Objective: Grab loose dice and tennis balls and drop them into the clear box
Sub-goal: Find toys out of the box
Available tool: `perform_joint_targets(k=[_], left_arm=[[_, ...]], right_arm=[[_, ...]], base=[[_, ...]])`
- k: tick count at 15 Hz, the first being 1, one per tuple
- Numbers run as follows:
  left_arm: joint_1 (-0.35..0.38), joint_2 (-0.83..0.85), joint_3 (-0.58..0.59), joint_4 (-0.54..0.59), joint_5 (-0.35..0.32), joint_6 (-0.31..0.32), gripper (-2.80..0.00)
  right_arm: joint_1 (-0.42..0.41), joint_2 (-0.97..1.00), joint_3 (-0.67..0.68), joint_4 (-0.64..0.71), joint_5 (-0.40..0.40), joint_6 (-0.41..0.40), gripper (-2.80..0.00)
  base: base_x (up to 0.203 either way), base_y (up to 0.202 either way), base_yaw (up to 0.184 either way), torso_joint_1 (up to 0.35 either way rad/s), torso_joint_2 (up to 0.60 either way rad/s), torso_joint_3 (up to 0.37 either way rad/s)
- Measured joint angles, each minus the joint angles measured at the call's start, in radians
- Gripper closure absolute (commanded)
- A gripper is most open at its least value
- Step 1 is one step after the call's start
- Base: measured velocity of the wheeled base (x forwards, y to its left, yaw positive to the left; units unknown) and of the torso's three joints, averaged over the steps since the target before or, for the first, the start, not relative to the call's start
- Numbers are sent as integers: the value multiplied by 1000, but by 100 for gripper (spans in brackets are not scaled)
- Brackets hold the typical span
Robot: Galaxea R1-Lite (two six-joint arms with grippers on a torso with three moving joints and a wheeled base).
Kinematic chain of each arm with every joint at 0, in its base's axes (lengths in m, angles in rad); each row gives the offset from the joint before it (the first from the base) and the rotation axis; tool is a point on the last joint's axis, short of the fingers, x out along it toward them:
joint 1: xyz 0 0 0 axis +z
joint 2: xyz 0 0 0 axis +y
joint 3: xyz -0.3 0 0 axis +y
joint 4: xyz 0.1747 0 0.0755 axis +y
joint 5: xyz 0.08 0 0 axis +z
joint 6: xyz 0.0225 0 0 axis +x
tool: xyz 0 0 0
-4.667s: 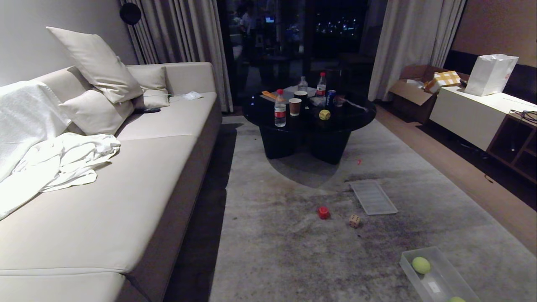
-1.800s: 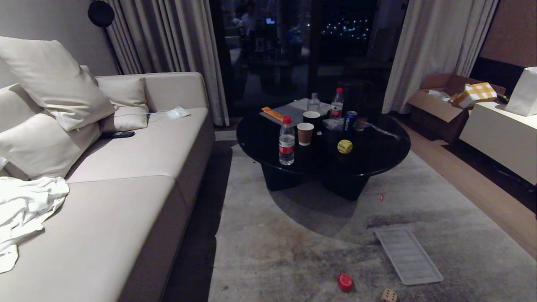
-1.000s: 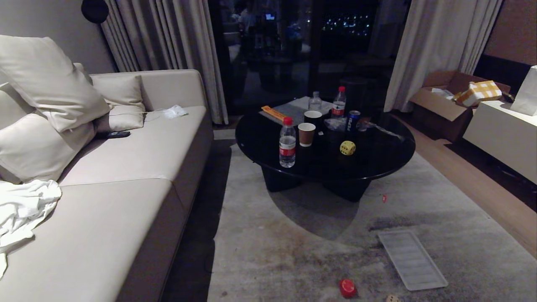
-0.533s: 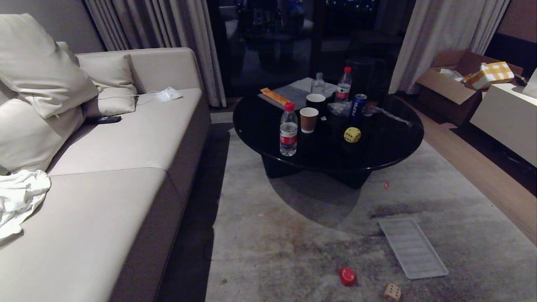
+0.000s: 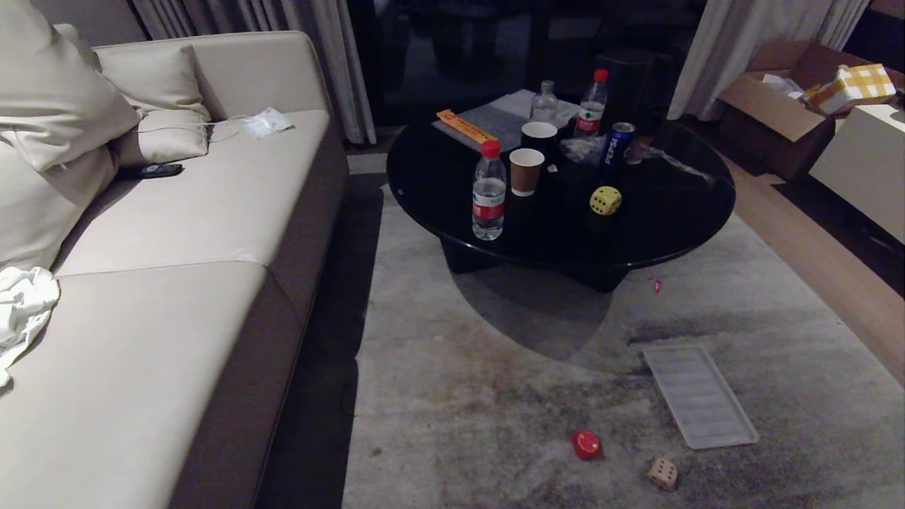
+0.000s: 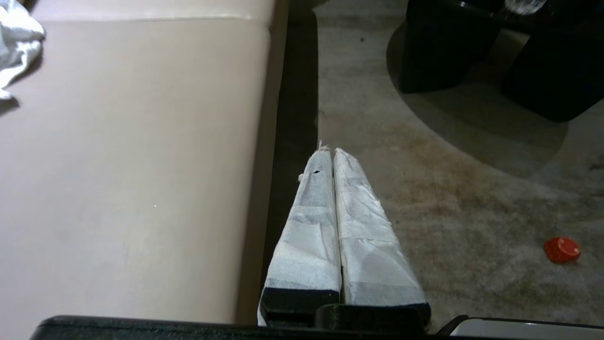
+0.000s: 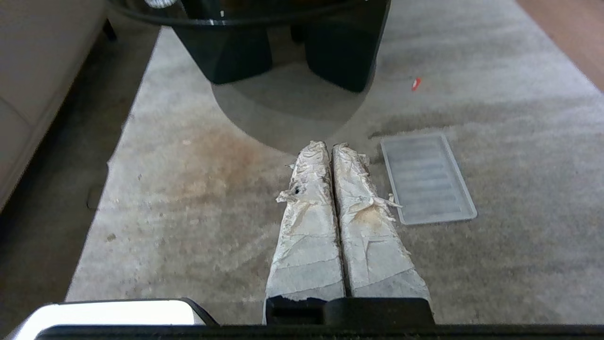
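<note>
A yellow die [image 5: 606,200] sits on the round black coffee table [image 5: 679,212]. On the grey rug lie a red die [image 5: 587,445] and, to its right, a tan die [image 5: 662,473]; the red die [image 6: 561,249] also shows in the left wrist view. The clear box and the tennis balls are out of view. My left gripper [image 6: 329,150] is shut and empty, hanging over the rug beside the sofa's edge. My right gripper [image 7: 329,146] is also shut and empty, above the rug short of the table's base. Neither arm appears in the head view.
A flat ribbed lid [image 5: 700,396] lies on the rug right of the dice. A beige sofa [image 5: 184,283] runs along the left. Bottles [image 5: 488,191], paper cups [image 5: 527,170] and a can [image 5: 616,144] crowd the table. A cardboard box [image 5: 774,106] and white cabinet [image 5: 859,166] stand at right.
The head view has tilted down and drawn nearer: table, sofa and curtains shifted up, and the tan die came fully into sight. Nothing on the floor or table moved.
</note>
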Motion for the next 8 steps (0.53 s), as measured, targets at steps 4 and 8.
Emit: perform_joint_targets(k=[4,8], left_arm=[[0,0,0,-1,0,-1,0],[0,0,0,0,0,-1,0]], right_arm=[[0,0,0,0,1,-2,0],[0,0,0,1,2,-1,0]], base=[[0,0,0,4,4,-199],[0,0,0,3,1,-198]])
